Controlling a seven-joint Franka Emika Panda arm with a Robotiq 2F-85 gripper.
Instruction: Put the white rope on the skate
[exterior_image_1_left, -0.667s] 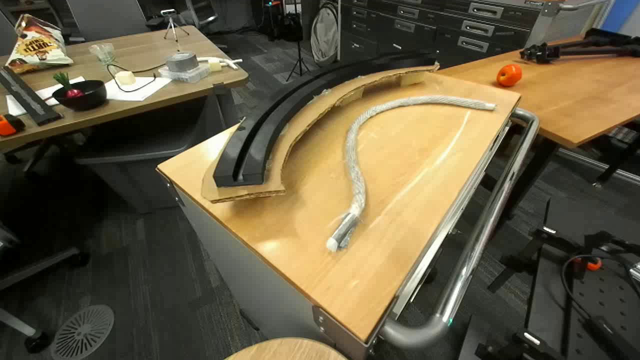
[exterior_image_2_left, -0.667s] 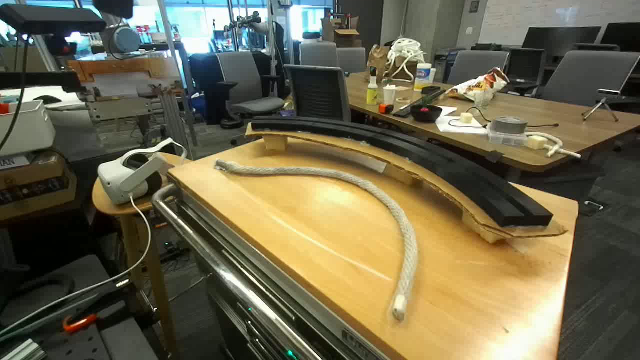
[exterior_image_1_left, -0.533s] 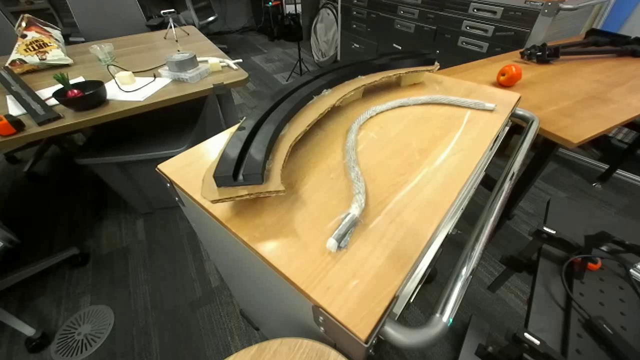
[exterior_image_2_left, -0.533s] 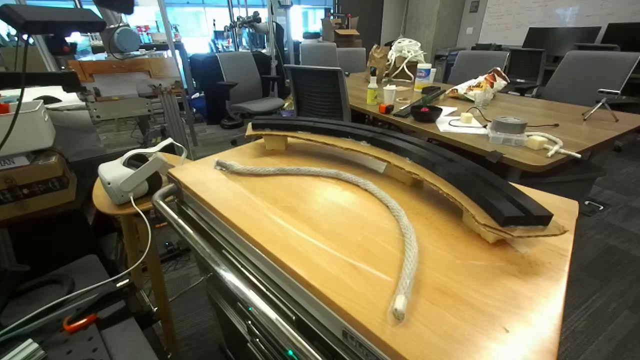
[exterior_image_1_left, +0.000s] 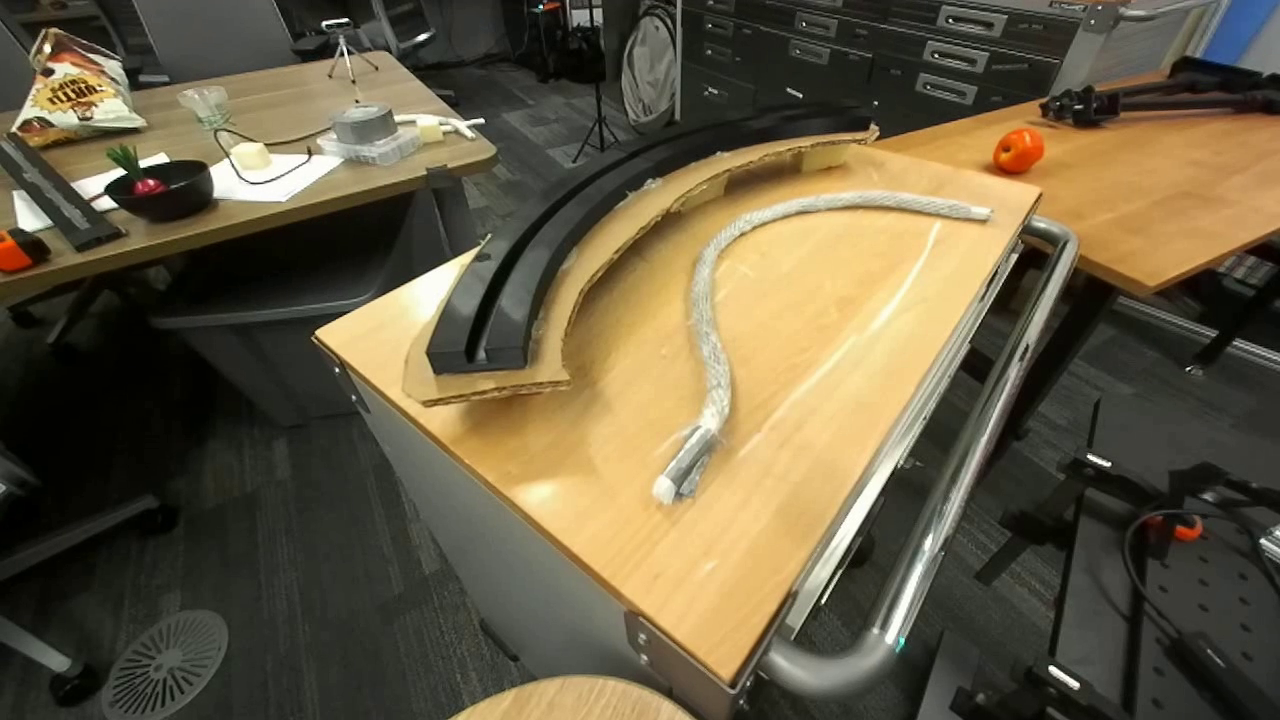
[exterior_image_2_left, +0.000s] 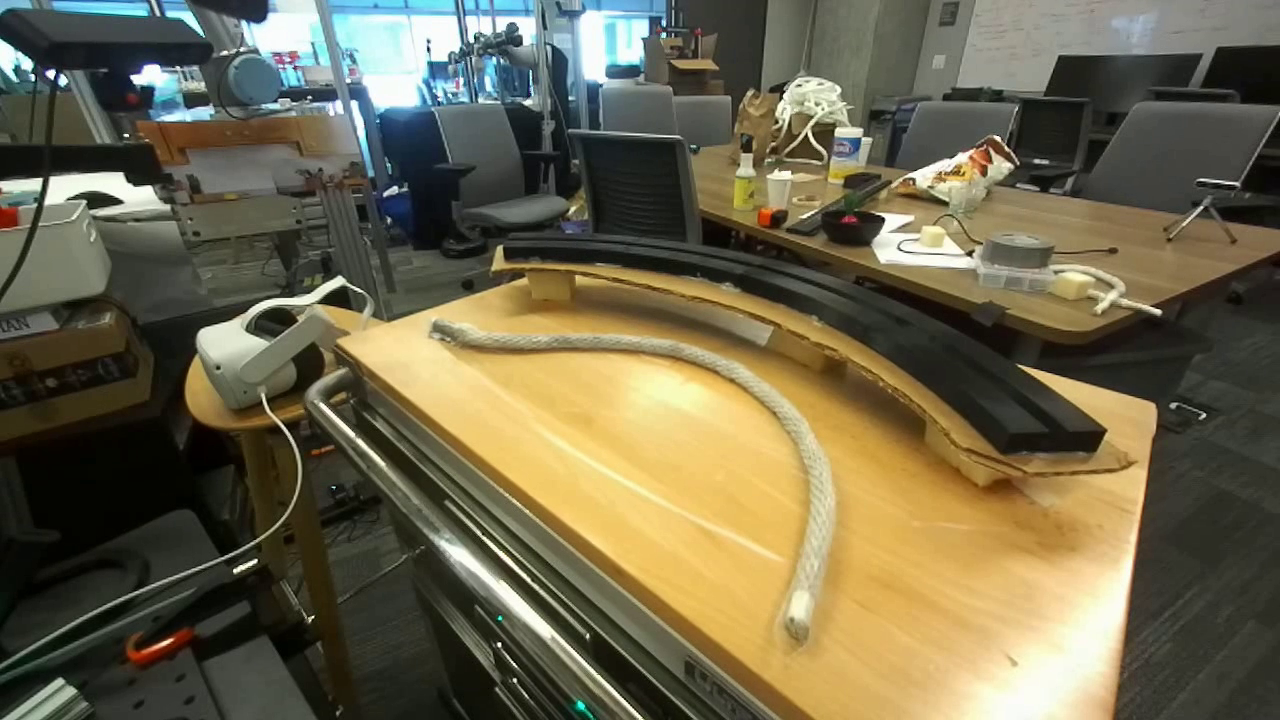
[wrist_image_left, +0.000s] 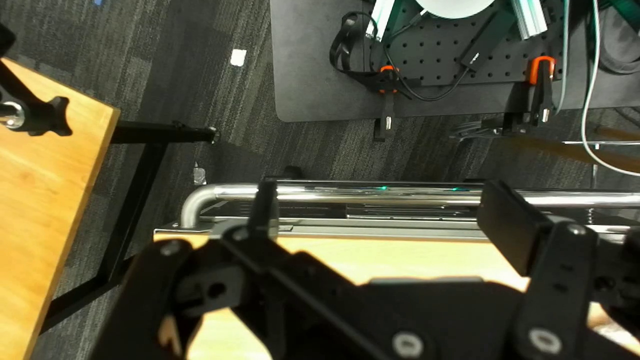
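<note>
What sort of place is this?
Probably a robotics lab in an office: black robot fingers show in the wrist view, and grey office chairs and a whiteboard with writing in an exterior view.

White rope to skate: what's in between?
Wooden tabletop, then cardboard on pale blocks, jutting from under the skate toward the white rope. Both exterior views show it.

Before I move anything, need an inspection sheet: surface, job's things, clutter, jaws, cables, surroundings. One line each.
Surface: wooden cart top, glossy, some glare.
Job's things: rope lies curved on the cart top, apart from the black skate, which sits on cardboard over blocks.
Clutter: bowl and chip bag on a separate table.
Jaws: apart, nothing gripped.
Cables: white cable runs from headset.
Surroundings: office chairs, drawers.
</note>
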